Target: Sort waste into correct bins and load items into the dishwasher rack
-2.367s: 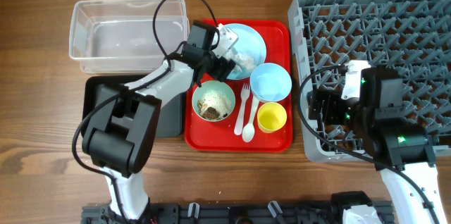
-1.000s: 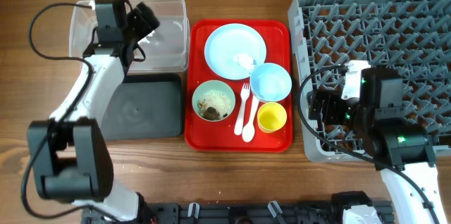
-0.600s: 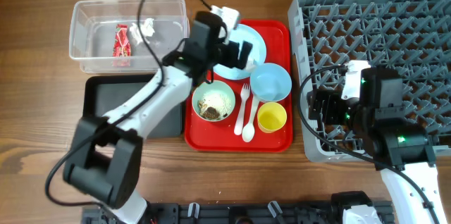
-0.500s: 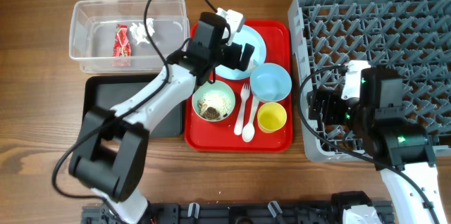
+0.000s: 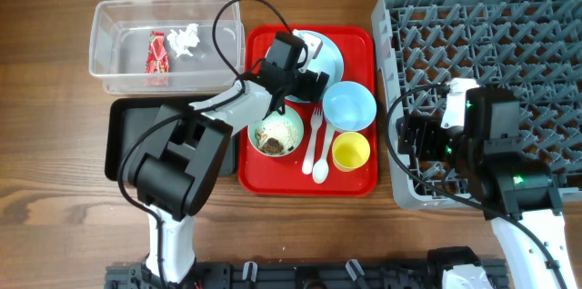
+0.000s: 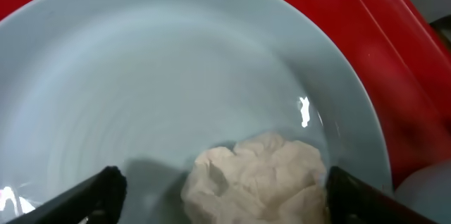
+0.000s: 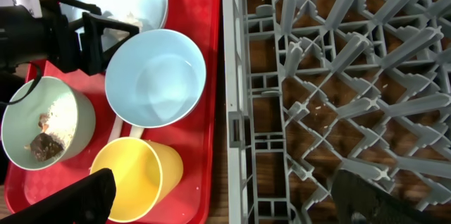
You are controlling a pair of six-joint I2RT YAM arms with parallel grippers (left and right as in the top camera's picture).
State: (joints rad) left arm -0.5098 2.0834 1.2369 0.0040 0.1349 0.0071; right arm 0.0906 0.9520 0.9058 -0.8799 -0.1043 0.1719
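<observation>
My left gripper is open, low over the light blue plate on the red tray. In the left wrist view its fingertips stand either side of a crumpled white tissue lying on the plate. A red wrapper and another white tissue lie in the clear tub. The pale green bowl holds brown-and-white food scraps. My right gripper is open and empty above the left edge of the grey rack.
The black tray lies below the clear tub. On the red tray are also the small blue bowl, yellow cup, white fork and spoon. The right wrist view shows the cup and blue bowl.
My left arm went to the clear tub, left the red wrapper and a tissue there, then came back and lowered around the tissue on the plate. The right arm has not moved.
</observation>
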